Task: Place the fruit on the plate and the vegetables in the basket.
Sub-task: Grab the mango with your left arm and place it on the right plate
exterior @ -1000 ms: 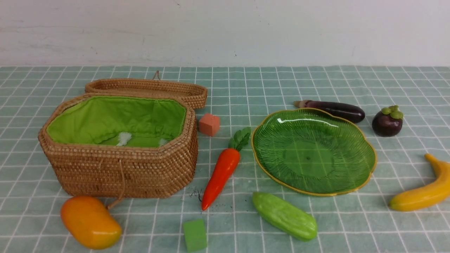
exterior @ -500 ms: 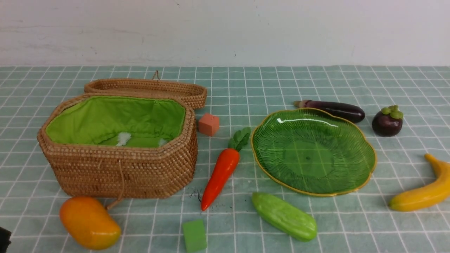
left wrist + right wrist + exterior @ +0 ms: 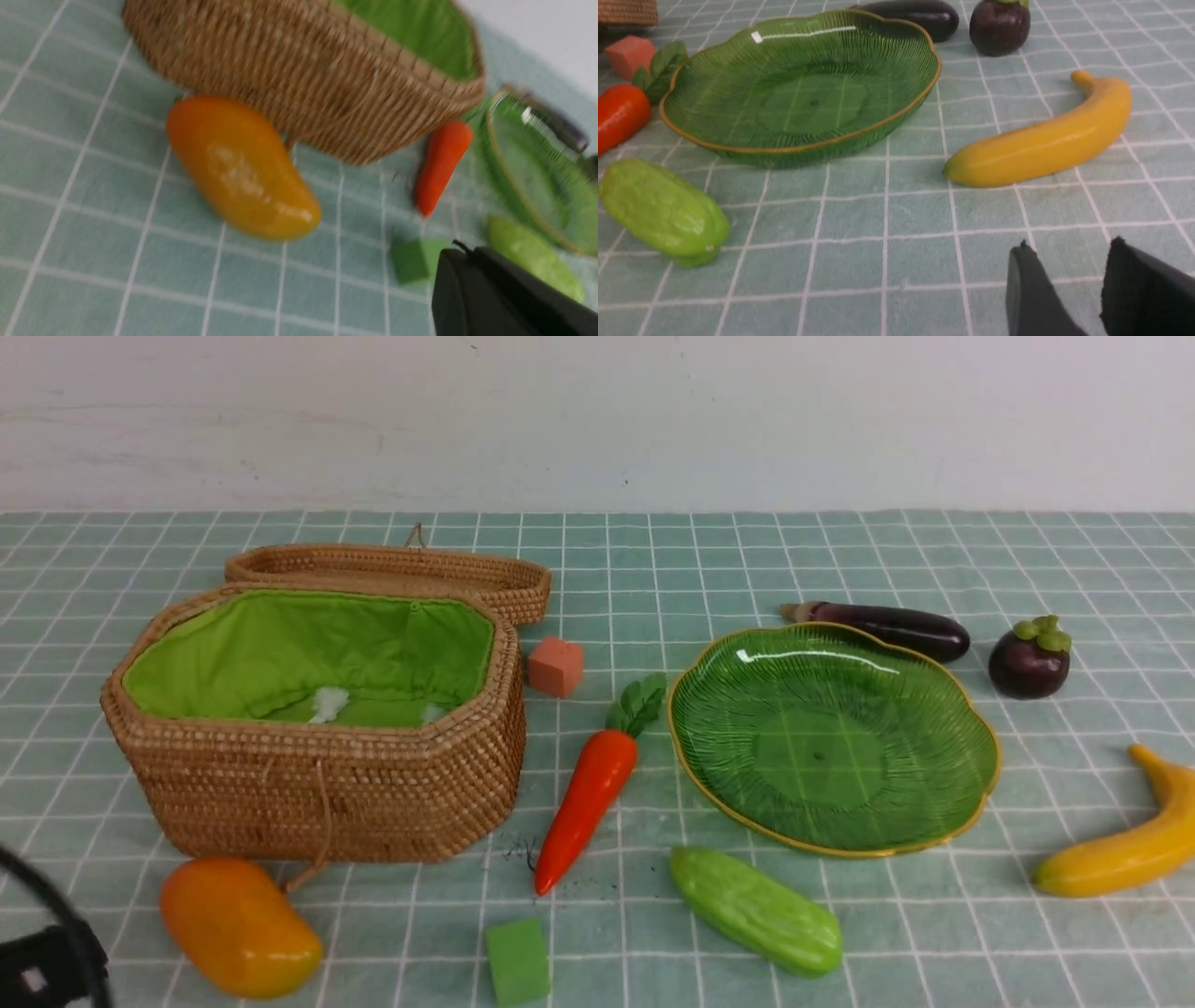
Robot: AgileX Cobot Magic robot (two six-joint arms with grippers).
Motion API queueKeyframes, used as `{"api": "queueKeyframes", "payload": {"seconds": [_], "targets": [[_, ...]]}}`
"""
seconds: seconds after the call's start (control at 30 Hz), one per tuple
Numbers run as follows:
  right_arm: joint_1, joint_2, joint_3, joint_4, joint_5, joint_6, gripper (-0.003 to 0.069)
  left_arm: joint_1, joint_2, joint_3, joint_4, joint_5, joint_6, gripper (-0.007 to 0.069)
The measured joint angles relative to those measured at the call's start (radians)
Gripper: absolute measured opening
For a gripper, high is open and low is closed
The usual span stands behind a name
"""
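**Nothing sorted yet**

The basket is set left, the plate right. Banana, carrot, eggplant, gourd, mango and mangosteen are laid around them. The right gripper is held apart, empty; the left gripper is shut, empty

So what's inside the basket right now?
Only green lining and two white patches on its floor show; no toy food is visible. The basket's near wall hides the front strip of the floor.
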Motion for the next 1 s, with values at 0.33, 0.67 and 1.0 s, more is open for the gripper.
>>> {"api": "queueKeyframes", "payload": {"seconds": [0.33,0.67,1.0], "targets": [[0.0,0.0,-0.007,0.351,-0.21,0.272,0.0222,0.0,0.266,-0.09,0.049,0.253,0.115,-0.0013],[0.126,0.293,-0.648,0.363,0.562,-0.099,0.0076,0.0,0.324,-0.139,0.053,0.307,0.126,-0.0013],[0.199,0.547,-1.072,0.427,0.828,-0.323,0.007,-0.173,0.46,-0.273,0.084,0.298,0.018,-0.0013]]}}
